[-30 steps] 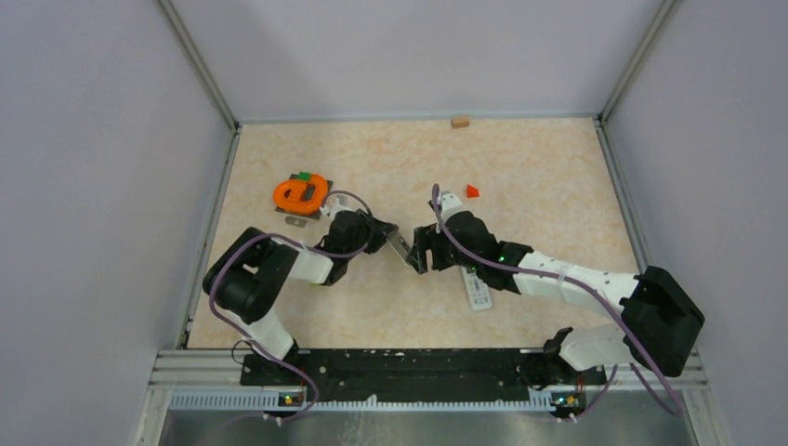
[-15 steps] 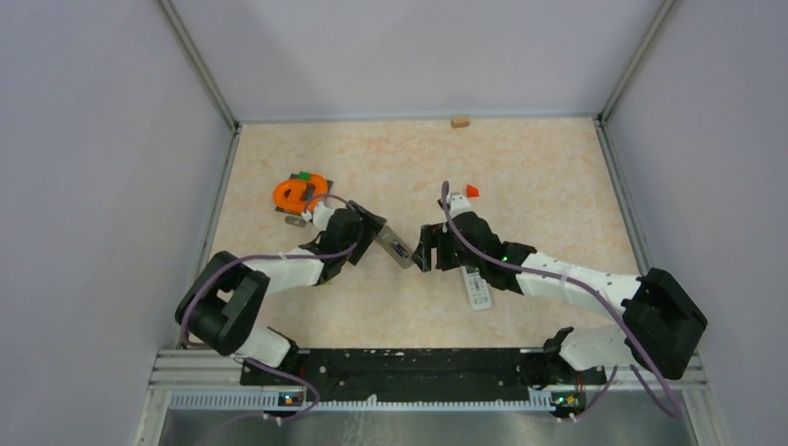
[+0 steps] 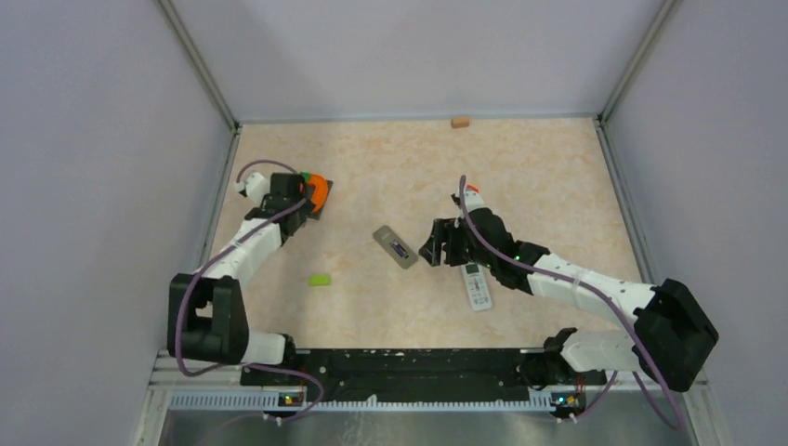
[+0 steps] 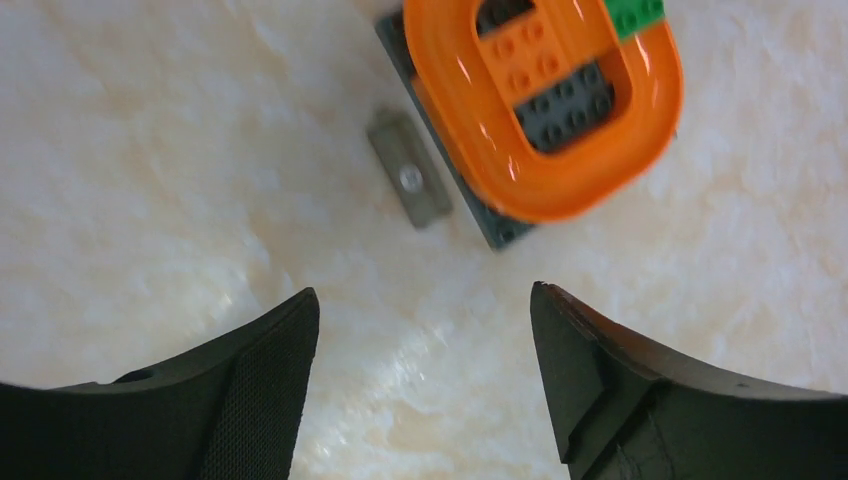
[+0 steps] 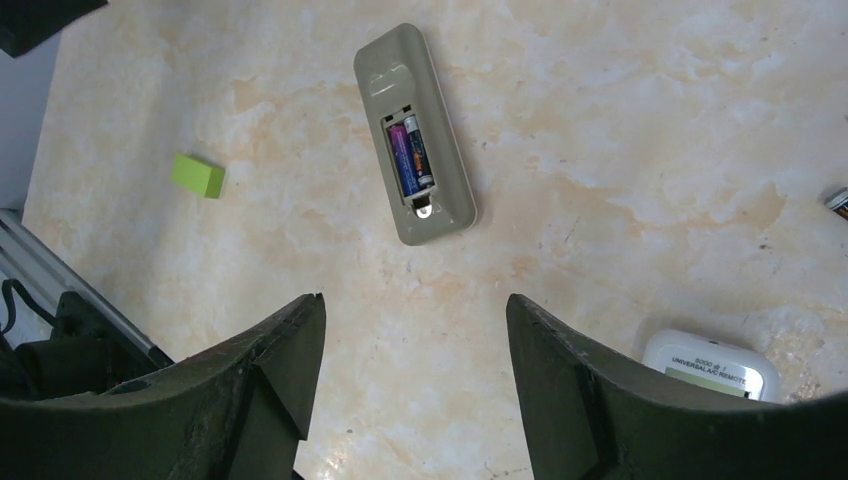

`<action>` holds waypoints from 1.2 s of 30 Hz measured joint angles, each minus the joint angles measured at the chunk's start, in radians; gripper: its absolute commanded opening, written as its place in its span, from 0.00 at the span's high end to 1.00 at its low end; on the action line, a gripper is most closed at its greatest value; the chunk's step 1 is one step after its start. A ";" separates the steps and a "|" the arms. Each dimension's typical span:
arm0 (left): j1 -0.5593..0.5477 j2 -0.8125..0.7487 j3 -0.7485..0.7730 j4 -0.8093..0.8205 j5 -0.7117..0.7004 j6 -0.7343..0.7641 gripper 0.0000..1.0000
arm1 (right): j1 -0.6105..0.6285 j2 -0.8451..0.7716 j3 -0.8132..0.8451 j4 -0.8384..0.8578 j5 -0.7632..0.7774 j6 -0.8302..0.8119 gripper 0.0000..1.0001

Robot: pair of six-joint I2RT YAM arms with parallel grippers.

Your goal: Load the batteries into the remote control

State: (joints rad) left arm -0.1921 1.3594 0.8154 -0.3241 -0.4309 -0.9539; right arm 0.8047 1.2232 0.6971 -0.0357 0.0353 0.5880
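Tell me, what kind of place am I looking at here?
Probably a robot test booth in a lab: plain grey walls box in a marbled table, two robot arms are bolted along its near edge, and props like an opened remote lie scattered.

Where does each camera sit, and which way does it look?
Top camera: above and behind the arms, facing down at the table; the left arm and right arm show.
Left wrist: on the left arm, facing down at the orange ring; the open left gripper shows at the bottom.
Right wrist: on the right arm, facing down at the grey remote holding batteries; the open right gripper shows.
Shared: top and right wrist both show the grey remote and the green block.
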 measured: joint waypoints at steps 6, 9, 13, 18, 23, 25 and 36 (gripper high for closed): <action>0.190 0.163 0.147 -0.013 0.051 0.109 0.49 | -0.024 0.003 -0.004 0.023 -0.041 0.013 0.37; 0.253 0.255 0.173 -0.014 0.078 0.128 0.56 | -0.026 0.009 -0.004 0.039 -0.059 0.020 0.39; 0.304 0.331 0.194 -0.035 0.086 0.134 0.59 | -0.029 0.011 -0.010 0.051 -0.071 0.027 0.40; 0.331 0.377 0.235 -0.035 0.105 0.135 0.56 | -0.029 0.011 -0.017 0.050 -0.079 0.035 0.40; 0.335 0.421 0.267 -0.004 0.158 0.152 0.60 | -0.029 0.010 -0.021 0.051 -0.082 0.037 0.41; 0.335 0.430 0.275 0.003 0.175 0.161 0.68 | -0.030 0.010 -0.027 0.049 -0.082 0.037 0.41; 0.326 0.365 0.175 0.056 0.301 0.130 0.84 | -0.037 0.010 -0.037 0.050 -0.082 0.044 0.42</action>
State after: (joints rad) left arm 0.1341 1.7245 0.9905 -0.2676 -0.1295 -0.8238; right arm 0.7681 1.2327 0.6605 0.0143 -0.0467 0.6319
